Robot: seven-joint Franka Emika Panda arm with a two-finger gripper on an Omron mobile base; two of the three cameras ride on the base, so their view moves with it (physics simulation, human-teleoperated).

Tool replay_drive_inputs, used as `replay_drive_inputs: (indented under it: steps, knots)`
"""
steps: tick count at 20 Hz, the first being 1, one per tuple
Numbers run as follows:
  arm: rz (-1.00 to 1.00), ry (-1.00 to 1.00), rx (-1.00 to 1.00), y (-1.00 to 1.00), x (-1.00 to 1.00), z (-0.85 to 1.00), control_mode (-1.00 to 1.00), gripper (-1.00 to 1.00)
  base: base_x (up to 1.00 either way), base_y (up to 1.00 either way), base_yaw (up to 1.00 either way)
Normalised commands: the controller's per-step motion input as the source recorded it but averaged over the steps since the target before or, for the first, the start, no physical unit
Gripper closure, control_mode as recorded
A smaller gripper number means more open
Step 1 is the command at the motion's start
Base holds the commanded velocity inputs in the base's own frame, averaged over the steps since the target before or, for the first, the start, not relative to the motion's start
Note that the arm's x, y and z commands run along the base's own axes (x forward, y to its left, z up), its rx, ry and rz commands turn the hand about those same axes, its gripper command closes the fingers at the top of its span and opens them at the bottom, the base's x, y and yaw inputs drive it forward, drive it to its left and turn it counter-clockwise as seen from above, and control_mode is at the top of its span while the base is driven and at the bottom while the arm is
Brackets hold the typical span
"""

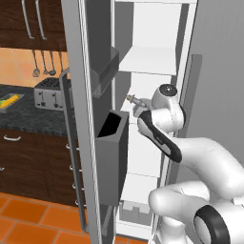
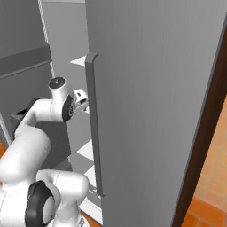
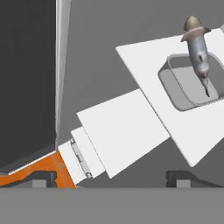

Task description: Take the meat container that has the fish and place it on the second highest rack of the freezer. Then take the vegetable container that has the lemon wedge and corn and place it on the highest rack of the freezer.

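Two dark fingertips [image 3: 39, 179] of the pincer [image 3: 111, 180] are seen at the bottom edge of the hand view, set well apart with nothing between them. The meat container [image 3: 188, 87] is found at about two o'clock from the pincer in that view, resting flat on a white rack [image 3: 175, 118] of the freezer [image 2: 150, 88] and clear of the fingertips. The fish [image 3: 197, 48] is laid across the container's rim, its head past the far edge and its tail down inside the pan. Lower shelves are stepped away toward seven o'clock, with orange floor [image 3: 48, 168] beneath them.

In the left base view the arm is reached into the open freezer, and the fish [image 1: 135, 100] is glimpsed at about ten o'clock of the white wrist, just beside it; the container itself is hidden there behind the arm. A higher white shelf [image 1: 147, 59] is seen above the wrist at twelve o'clock. Far off at nine o'clock, on the dark surface [image 1: 24, 116], a tray with the corn [image 1: 10, 100] is left beside a toaster [image 1: 50, 93].

In the right base view the wrist is partly covered by the closed door and handle [image 2: 94, 124] beside the open freezer.
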Motion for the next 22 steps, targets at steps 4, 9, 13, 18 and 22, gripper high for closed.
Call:
replay_drive_inputs:
  steps: [4, 9, 13, 18, 22]
  knots:
    - [-0.22, 0.12, 0.13, 0.0, -0.91, 0.24, -1.0, -1.0, 0.0, 0.0, 0.0]
    - [-0.25, 0.05, 0.11, 0.01, -0.99, 0.21, -1.0, -1.0, 0.0, 0.0, 0.0]
    - [-0.22, 0.02, 0.13, -0.09, -0.99, 0.38, -1.0, -1.0, 0.0, 0.0, 0.0]
    - [-0.03, 0.06, 0.04, -0.12, -0.68, 0.49, -1.0, -1.0, 0.0, 0.0, 0.0]
    - [-0.01, 0.15, 0.09, -0.02, -0.57, 0.38, -1.0, -1.0, 0.0, 0.0, 0.0]
